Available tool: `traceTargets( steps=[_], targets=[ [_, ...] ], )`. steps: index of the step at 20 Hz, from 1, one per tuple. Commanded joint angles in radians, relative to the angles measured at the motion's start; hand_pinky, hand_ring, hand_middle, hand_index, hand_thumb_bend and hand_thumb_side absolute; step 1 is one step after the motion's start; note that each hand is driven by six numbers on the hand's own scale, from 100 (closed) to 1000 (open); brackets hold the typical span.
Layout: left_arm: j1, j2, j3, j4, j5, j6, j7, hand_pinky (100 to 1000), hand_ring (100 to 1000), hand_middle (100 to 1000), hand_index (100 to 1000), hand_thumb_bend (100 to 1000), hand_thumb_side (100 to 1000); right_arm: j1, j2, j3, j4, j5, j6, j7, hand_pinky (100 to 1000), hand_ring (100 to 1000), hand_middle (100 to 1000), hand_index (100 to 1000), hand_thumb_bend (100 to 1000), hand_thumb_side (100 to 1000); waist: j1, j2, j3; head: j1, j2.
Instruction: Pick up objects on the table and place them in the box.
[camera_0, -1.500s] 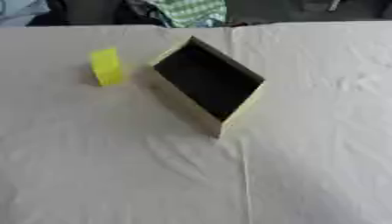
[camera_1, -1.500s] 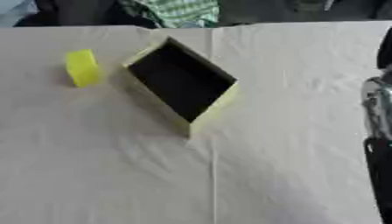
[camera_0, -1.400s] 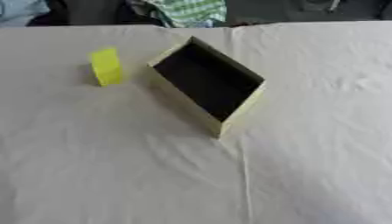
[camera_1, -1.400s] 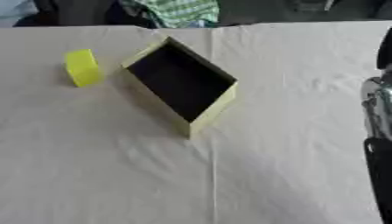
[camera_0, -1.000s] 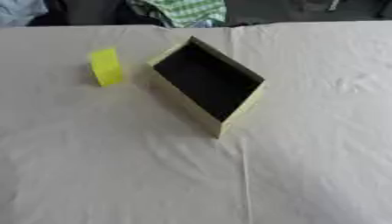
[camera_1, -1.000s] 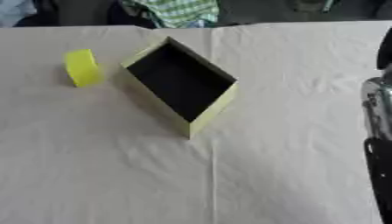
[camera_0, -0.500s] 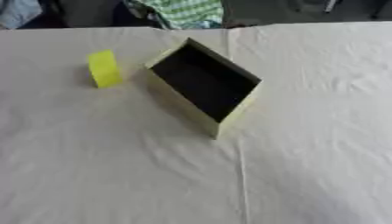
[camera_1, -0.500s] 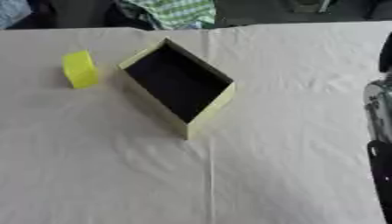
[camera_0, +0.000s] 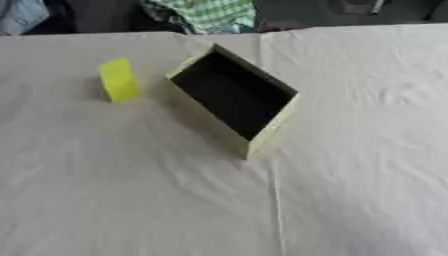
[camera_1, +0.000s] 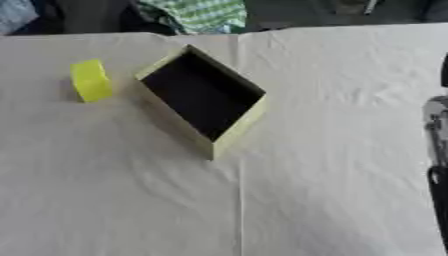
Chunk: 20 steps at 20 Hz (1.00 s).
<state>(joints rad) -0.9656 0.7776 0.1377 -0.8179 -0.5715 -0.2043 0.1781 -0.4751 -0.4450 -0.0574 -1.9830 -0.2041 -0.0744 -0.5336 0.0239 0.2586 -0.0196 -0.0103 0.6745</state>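
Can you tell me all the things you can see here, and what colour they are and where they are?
yellow block: one, bright yellow, standing on the cloth to the left of the box, apart from it.
box: one, pale yellow walls with a dark inside, open on top, set at a slant near the middle of the table; nothing shows inside it.
tablecloth: one, cream white, covering the whole table, with a crease running down from the box.
checked cloth: one, green and white, past the table's far edge.
robot's right arm: a black and silver part at the right edge of the right eye view; no hand shows.
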Motion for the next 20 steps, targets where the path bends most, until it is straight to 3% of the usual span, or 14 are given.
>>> traceTargets(
  steps=[1, 8, 12, 17, 20],
  targets=[
    [-0.069, 0.047, -0.006, 0.101, -0.112, -0.023, -0.018, 703, 596, 574, 739, 100, 794, -0.015, -0.027, -0.001, -0.017, -0.006, 0.000, 0.005, 735, 729, 498, 806, 100, 648, 0.017, -0.026, -0.001, 0.009, -0.014],
    [-0.172, -0.019, -0.007, 0.243, -0.370, -0.042, -0.185, 774, 713, 669, 817, 100, 841, -0.026, -0.026, 0.005, -0.017, -0.009, 0.001, 0.012, 736, 729, 497, 806, 100, 648, 0.020, -0.012, -0.010, 0.027, -0.035],
    [-0.207, -0.070, 0.005, 0.259, -0.468, -0.076, -0.278, 843, 798, 745, 856, 100, 938, -0.031, -0.022, 0.008, -0.017, -0.011, 0.002, 0.016, 737, 730, 496, 807, 100, 647, 0.022, 0.001, -0.023, 0.042, -0.051],
    [-0.240, -0.125, 0.003, 0.256, -0.549, -0.117, -0.382, 888, 851, 781, 875, 271, 977, -0.042, -0.014, 0.012, -0.017, -0.015, 0.003, 0.022, 737, 731, 495, 807, 100, 647, 0.020, 0.012, -0.035, 0.055, -0.058],
    [-0.251, -0.155, 0.006, 0.253, -0.576, -0.124, -0.419, 902, 866, 792, 886, 310, 988, -0.048, -0.007, 0.015, -0.017, -0.018, 0.003, 0.025, 737, 730, 495, 807, 100, 647, 0.019, 0.014, -0.039, 0.064, -0.060]
  ],
)
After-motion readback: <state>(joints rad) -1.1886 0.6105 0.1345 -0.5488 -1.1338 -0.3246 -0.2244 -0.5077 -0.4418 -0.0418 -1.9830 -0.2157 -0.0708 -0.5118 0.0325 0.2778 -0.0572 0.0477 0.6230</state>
